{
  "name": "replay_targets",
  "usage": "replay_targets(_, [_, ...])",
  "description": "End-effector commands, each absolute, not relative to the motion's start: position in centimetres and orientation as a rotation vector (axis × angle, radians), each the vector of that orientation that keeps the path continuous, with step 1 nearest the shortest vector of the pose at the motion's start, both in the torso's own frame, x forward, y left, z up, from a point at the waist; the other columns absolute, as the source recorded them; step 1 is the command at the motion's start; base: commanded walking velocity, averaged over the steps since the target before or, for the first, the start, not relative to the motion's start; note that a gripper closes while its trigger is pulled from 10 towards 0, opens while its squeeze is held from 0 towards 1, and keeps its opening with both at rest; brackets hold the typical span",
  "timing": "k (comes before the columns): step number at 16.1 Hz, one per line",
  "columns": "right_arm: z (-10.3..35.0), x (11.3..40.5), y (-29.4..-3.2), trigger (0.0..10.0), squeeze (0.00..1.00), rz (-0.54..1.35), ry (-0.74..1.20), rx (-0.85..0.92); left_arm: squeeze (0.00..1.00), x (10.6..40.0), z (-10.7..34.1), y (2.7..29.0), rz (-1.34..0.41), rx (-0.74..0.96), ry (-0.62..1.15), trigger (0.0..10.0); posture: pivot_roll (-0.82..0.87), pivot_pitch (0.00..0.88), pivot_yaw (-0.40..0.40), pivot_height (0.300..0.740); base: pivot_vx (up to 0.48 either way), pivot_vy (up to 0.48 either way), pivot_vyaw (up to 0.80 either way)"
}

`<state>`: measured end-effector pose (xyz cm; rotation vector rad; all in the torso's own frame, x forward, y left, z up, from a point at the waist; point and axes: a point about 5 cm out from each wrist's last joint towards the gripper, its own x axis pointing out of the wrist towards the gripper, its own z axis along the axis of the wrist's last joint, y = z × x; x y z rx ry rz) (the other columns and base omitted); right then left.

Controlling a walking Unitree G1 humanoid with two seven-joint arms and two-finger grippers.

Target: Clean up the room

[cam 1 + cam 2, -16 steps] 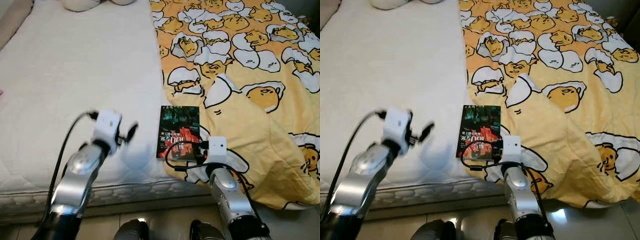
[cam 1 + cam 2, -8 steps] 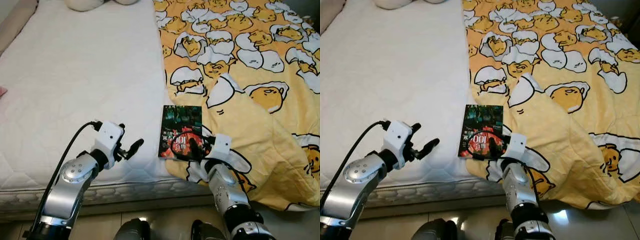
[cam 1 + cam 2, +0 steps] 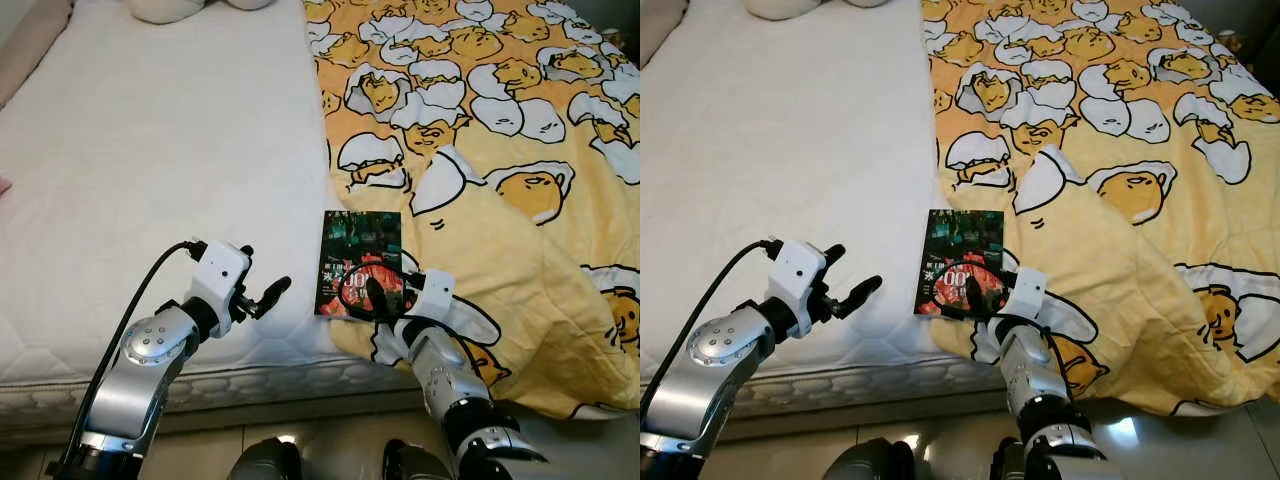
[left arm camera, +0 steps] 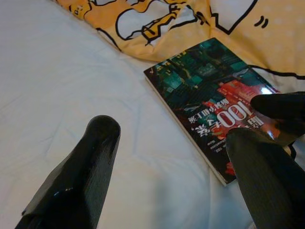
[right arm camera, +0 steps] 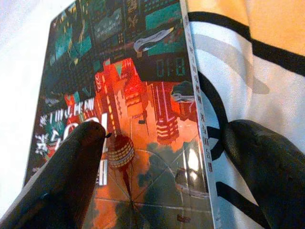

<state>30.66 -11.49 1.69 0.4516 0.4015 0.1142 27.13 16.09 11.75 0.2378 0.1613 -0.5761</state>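
Dark glossy book [image 3: 358,264], teal city lettering above a red-orange skyline, flat on the bed [image 3: 150,150] near its front edge, straight ahead of the right hand [image 3: 378,293], fingers spread wide over its lower cover and spine. Left hand [image 3: 262,291] just beside, also wide, above bare sheet. Yellow egg-print blanket [image 3: 500,130] bunched against the book's far side.
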Motion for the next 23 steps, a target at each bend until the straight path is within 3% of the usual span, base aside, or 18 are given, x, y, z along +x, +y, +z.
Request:
replay_targets(1, [1.0,30.2,-10.9,10.0,0.0,0.124,0.451,0.492,0.0,26.9,11.7,16.0,-0.592,0.238,0.172,10.0,0.13,0.18,0.094,0.74,0.0,0.0,0.0])
replay_targets(9, [0.9,30.1,-8.5,10.0,0.0,0.215,0.489,0.553,0.0,27.0,11.8,15.8,-0.589,0.242,0.166,10.0,0.13,0.177,0.096,0.74,0.0,0.0,0.0])
replay_targets(10, [1.0,30.2,-8.4,3.0,0.0,0.225,0.488,0.549,0.0,27.1,11.8,15.8,-0.589,0.241,0.166,10.0,0.13,0.176,0.094,0.74,0.0,0.0,0.0])
replay_targets(11, [1.0,30.2,-8.3,0.0,0.0,0.229,0.489,0.548,0.0,27.0,11.8,15.7,-0.589,0.24,0.166,10.0,0.13,0.176,0.093,0.74,0.0,0.0,0.0])
replay_targets(23, [1.7,30.2,-6.8,0.0,0.0,0.301,0.454,0.617,0.0,27.2,11.5,15.3,-0.592,0.237,0.17,10.0,0.12,0.172,0.089,0.74,0.0,0.0,0.0])
